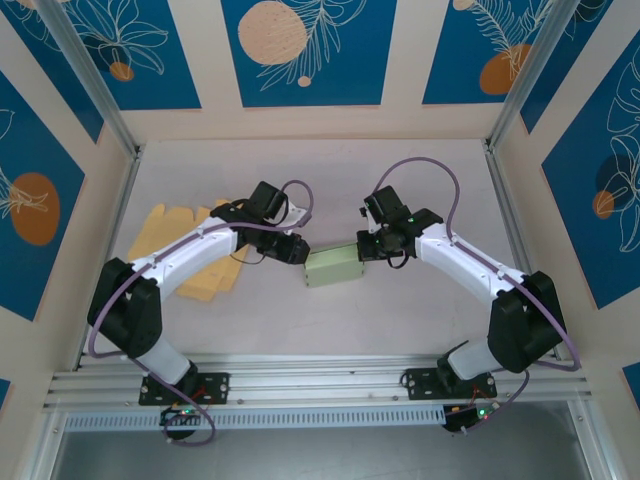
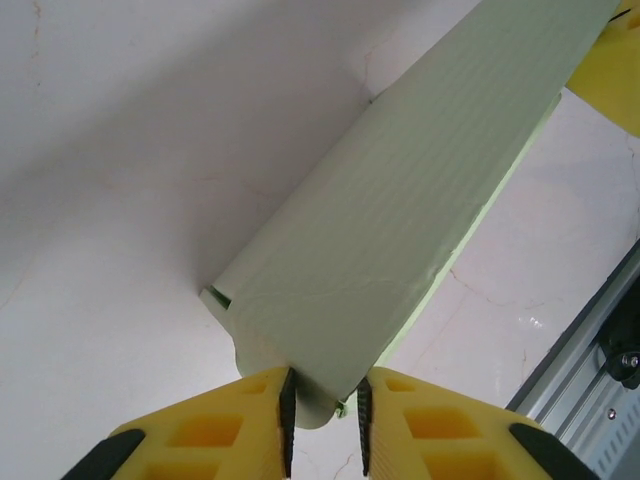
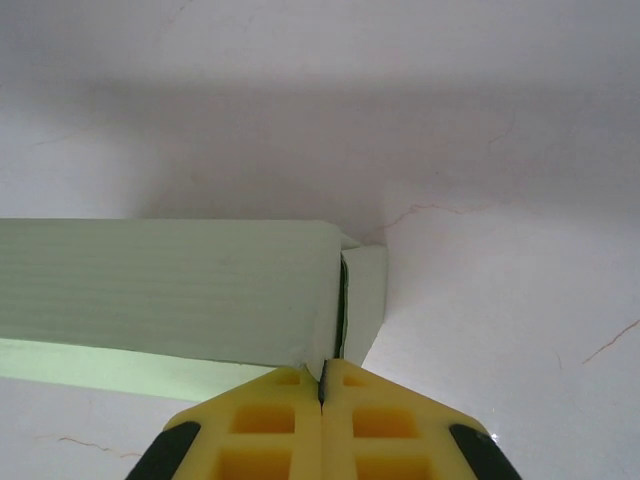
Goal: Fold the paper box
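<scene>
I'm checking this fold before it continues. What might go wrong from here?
1. The right gripper pinches only a thin corner of the paper box; a pull might tear or crease it.
2. The end flap inside the left gripper may not be clamped; it could slip out.

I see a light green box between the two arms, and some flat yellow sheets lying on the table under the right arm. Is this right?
One detail is wrong. The flat yellow sheets lie under the left arm, not the right arm; the top view shows this. The light green box is indeed between the two arms.
</scene>
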`<state>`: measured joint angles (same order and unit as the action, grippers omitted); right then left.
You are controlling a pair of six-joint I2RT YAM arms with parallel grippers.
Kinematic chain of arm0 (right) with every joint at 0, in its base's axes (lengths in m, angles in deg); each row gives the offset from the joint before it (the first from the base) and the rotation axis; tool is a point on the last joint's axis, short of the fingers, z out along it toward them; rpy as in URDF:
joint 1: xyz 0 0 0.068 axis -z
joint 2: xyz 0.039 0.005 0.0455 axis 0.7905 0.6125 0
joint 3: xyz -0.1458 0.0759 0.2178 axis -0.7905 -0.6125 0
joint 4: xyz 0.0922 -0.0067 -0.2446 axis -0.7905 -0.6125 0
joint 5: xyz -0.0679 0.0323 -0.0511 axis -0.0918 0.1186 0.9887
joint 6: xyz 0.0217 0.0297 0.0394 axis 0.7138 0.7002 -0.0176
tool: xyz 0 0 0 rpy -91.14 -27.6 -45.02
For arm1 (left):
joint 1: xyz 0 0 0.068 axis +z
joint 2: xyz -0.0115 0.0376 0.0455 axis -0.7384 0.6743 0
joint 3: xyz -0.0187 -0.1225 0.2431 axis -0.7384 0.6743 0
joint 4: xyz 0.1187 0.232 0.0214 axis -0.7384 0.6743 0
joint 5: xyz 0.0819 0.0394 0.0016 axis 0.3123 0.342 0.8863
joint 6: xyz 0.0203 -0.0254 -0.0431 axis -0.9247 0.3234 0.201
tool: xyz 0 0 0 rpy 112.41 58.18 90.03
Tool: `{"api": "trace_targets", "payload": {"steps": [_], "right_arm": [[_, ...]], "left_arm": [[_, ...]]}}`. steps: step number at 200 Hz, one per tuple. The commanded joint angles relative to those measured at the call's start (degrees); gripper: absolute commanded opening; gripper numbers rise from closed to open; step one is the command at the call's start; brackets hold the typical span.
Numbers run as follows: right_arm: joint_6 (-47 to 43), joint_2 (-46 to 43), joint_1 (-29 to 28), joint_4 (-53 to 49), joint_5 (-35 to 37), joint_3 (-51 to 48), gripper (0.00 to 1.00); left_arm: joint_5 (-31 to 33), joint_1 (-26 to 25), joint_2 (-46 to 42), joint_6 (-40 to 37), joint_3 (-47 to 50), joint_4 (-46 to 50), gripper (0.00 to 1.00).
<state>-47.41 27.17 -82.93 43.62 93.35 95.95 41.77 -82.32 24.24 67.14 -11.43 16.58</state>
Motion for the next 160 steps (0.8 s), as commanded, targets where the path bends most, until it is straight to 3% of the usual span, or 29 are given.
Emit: {"api": "trace_targets", "payload": {"steps": [1,65,83,105,160], "right_arm": [[-0.2,0.6,-0.9,-0.4,-1.9,1.5,0.07],[-0.5,0.6,-0.9,-1.0,-1.8,2.5,0.07],[-0.4,0.5,-1.1,-1.3,-1.7,2.8,0.07],[-0.4,0.3,-1.1,-1.5,-1.6,2.9,0.07],[-0.3,1.2,-1.4,-1.1,-1.7,2.8,0.07]], "left_arm": [[-1.5,-0.4,-0.3,0.7,0.2,2.2,0.29],[5.1,-0.5,-0.2,-1.3,0.2,8.0,0.29],[4.6,-0.4,0.0,-1.6,-0.6,8.1,0.19],[3.8,-0.4,0.4,-2.1,-2.3,8.8,0.13],[-0.7,-0.4,2.2,-1.5,-4.6,9.0,0.1]]}}
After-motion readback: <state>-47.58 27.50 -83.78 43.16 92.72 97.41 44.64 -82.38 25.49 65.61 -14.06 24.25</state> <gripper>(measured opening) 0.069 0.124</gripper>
